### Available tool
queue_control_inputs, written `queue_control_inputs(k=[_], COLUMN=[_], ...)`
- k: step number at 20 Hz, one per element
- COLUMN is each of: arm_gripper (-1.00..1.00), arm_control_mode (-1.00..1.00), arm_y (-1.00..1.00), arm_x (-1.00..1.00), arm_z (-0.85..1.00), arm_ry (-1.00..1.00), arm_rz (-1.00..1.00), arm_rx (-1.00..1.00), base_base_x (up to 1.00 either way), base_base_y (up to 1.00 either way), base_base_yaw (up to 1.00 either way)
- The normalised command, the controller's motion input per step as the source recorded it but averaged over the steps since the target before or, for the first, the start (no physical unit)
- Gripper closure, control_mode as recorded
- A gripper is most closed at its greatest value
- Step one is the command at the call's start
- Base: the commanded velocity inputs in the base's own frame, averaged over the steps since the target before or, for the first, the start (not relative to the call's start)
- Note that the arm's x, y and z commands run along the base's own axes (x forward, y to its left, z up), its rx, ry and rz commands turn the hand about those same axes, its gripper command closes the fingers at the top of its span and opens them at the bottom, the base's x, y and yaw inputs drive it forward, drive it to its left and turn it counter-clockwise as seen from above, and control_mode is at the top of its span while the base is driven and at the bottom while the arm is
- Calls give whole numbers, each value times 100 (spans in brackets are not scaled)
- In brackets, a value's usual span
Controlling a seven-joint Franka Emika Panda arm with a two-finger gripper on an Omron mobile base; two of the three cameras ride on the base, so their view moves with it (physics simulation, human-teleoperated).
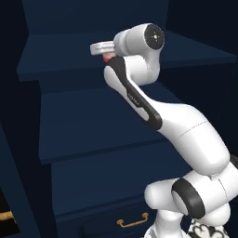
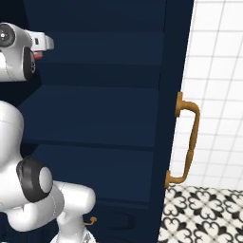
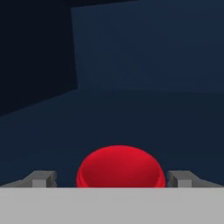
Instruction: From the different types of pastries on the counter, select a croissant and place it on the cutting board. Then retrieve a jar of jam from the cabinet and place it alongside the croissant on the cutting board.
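The jar of jam [image 3: 120, 166] shows its round red lid low in the hand view, between my two grey fingertips [image 3: 41, 178]. My gripper [image 3: 116, 179] is open, its jaws standing wide on either side of the lid without touching it. From the left base view the hand [image 1: 102, 48] is over an upper shelf of the dark navy cabinet [image 1: 93, 125], with a sliver of the red jar [image 1: 108, 59] just under it. The right base view shows the same hand [image 2: 40, 42] and red sliver [image 2: 38, 55]. The croissant, cutting board and counter are out of view.
Navy shelves step down below the hand. A drawer with a gold handle [image 1: 132, 221] sits at the bottom. The open cabinet door with its long gold handle [image 2: 187, 142] stands to the right, with a white tiled wall [image 2: 218, 71] and patterned floor [image 2: 204, 213] beyond it.
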Motion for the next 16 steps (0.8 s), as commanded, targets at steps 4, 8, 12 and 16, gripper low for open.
queue_control_inputs(k=[4,8,12,16], arm_gripper=[-100,100,100,100], arm_control_mode=[-100,-100,-100,-100], arm_y=[0,0,0,2], arm_x=[14,8,8,0], arm_z=[-32,-14,-5,0], arm_ry=[1,0,0,1], arm_rz=[0,0,0,0], arm_rx=[0,0,0,0], base_base_x=[0,0,0,0], base_base_y=[0,0,0,0], base_base_yaw=[0,0,0,0])
